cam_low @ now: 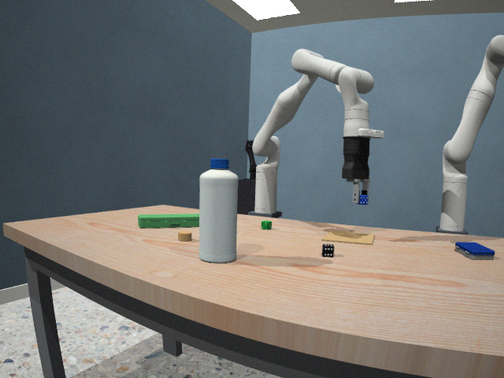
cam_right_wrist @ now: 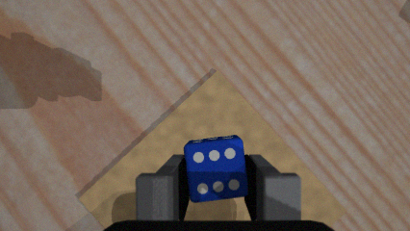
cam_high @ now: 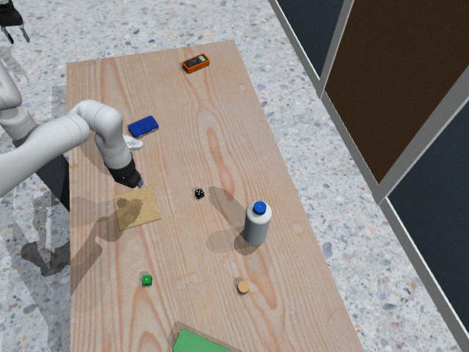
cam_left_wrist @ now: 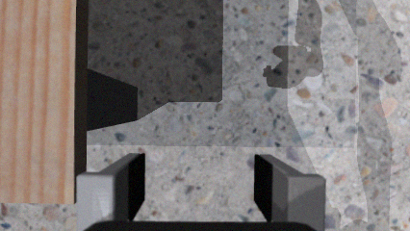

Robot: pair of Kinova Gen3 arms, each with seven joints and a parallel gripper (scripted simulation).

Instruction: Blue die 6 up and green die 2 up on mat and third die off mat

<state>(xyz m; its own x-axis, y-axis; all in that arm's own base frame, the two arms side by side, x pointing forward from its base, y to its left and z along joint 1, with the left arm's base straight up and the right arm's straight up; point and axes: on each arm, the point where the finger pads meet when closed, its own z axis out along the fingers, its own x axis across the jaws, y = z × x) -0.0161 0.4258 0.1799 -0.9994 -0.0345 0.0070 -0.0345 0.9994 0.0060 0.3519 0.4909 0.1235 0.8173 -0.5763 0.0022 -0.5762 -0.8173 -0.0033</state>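
My right gripper (cam_high: 140, 183) (cam_low: 361, 197) (cam_right_wrist: 217, 177) is shut on the blue die (cam_low: 364, 199) (cam_right_wrist: 215, 168) and holds it in the air above the mat (cam_high: 151, 200) (cam_low: 368, 240) (cam_right_wrist: 217, 103). The right wrist view shows the die's six-pip face towards the camera, slightly tilted in the picture. The green die (cam_high: 146, 280) (cam_low: 266, 224) sits on the table off the mat, with what looks like one pip on top. The black die (cam_high: 199, 193) (cam_low: 327, 250) lies on the table beside the mat, off it. My left gripper (cam_high: 16, 34) (cam_left_wrist: 199, 177) is open and empty, out beyond the table's edge.
A white bottle (cam_high: 257, 223) (cam_low: 218, 215) stands beyond the black die. A wooden disc (cam_high: 242, 287) (cam_low: 184, 236), a green case (cam_high: 198, 342) (cam_low: 168, 220), a blue box (cam_high: 143, 126) (cam_low: 474, 249) and an orange multimeter (cam_high: 196, 63) also lie on the table (cam_high: 182, 151).
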